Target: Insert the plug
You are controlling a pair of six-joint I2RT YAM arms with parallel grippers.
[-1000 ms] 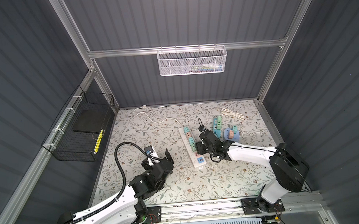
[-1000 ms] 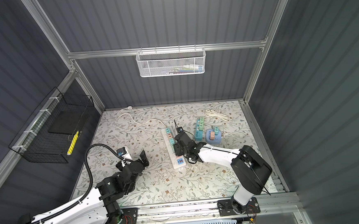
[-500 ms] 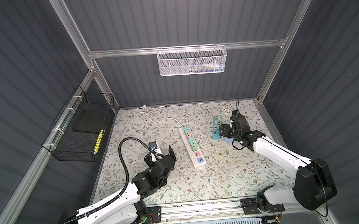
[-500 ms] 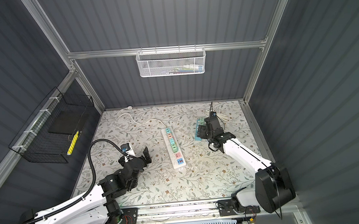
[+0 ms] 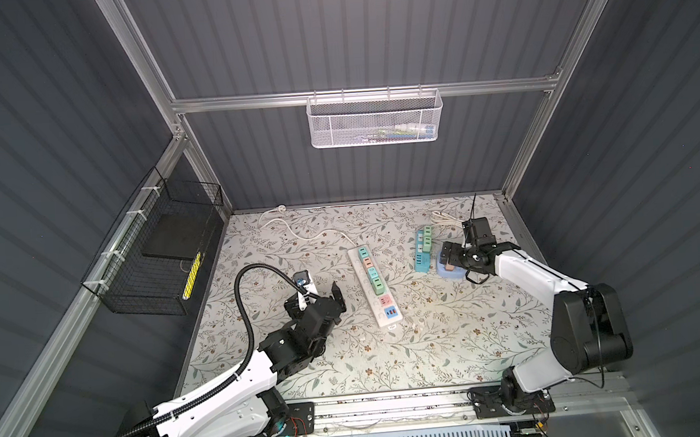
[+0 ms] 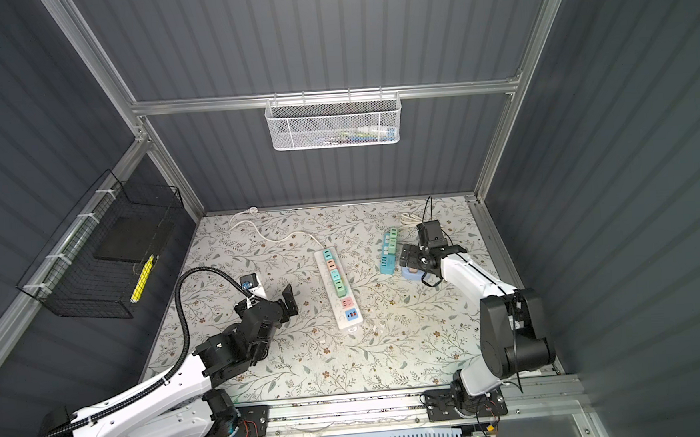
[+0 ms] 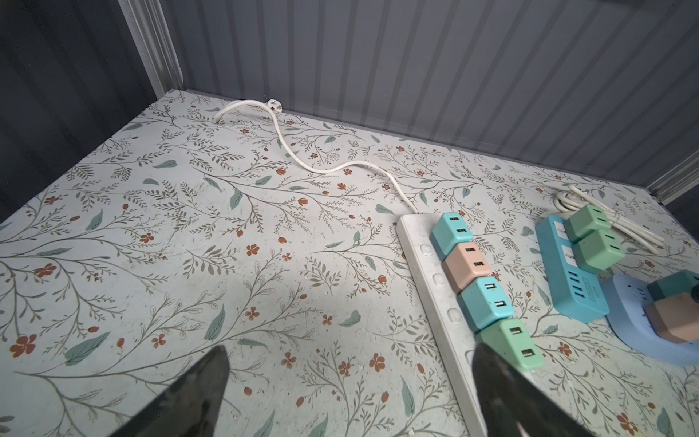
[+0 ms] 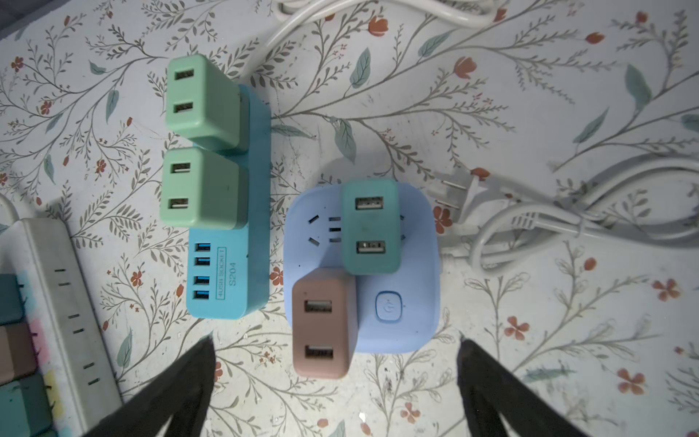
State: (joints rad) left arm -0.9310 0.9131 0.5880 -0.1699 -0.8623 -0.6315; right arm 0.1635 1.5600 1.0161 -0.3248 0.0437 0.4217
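My right gripper [image 8: 334, 342] is open and hangs over the light blue square socket [image 8: 412, 265] at the back right, also seen in a top view [image 5: 447, 269]. A pink-brown plug [image 8: 321, 321] stands on that socket's corner and overhangs its edge, level with the fingertips [image 8: 469, 352], untouched. I cannot tell whether its pins are seated. A teal plug [image 8: 372, 227] sits beside it. My left gripper [image 7: 350, 350] is open and empty, high over the mat just left of the white power strip [image 7: 440, 287], which carries several plugs.
A blue USB strip [image 8: 242, 272] with two green plugs lies between the white strip [image 5: 382, 316] and the square socket. A coiled white cable [image 8: 567, 223] lies behind the socket. The white strip's cord [image 7: 302, 162] runs to the back wall. A black wire basket [image 5: 159, 256] hangs on the left wall.
My right gripper left the middle of the white strip, swung right to the square socket, and its jaws spread wider. My left gripper crept a little toward the strip, still open.
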